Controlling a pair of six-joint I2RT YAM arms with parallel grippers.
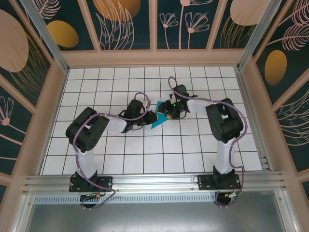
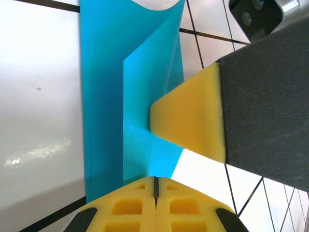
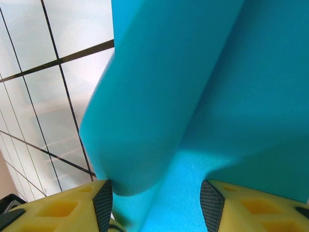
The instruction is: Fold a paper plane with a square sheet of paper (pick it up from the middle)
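Top external view: two robot arms meet over the middle of the white, grid-lined bench (image 1: 145, 150), a little nearer its far edge than its near one. The left arm (image 1: 89, 130) reaches in from the left side and the right arm (image 1: 222, 121) from the right. Between their tips is a teal-blue sheet of paper (image 1: 158, 121), partly folded and raised off the surface, with one pointed corner aimed toward the near-left.

Left wrist view: the left jaws are pressed together, their yellow pads (image 2: 130, 208) meeting along a thin dark seam. The lower edge of the sheet (image 2: 104, 96) runs in right at that seam, so they pinch the paper. The sheet rises away from them in layers, with a straight crease running lengthwise and its far end curling over. One yellow pad (image 2: 188, 121) of the right jaws juts in from the right, its blunt tip touching the paper's face and black housing behind it.

Right wrist view: the right jaws stand spread, one yellow pad (image 3: 63, 210) at the lower left and the other (image 3: 260, 210) at the lower right, well apart. The sheet (image 3: 193, 96) bulges in a soft curve between them; whether either pad presses it there cannot be told. White tiles with dark lines show to the left, beyond the paper.
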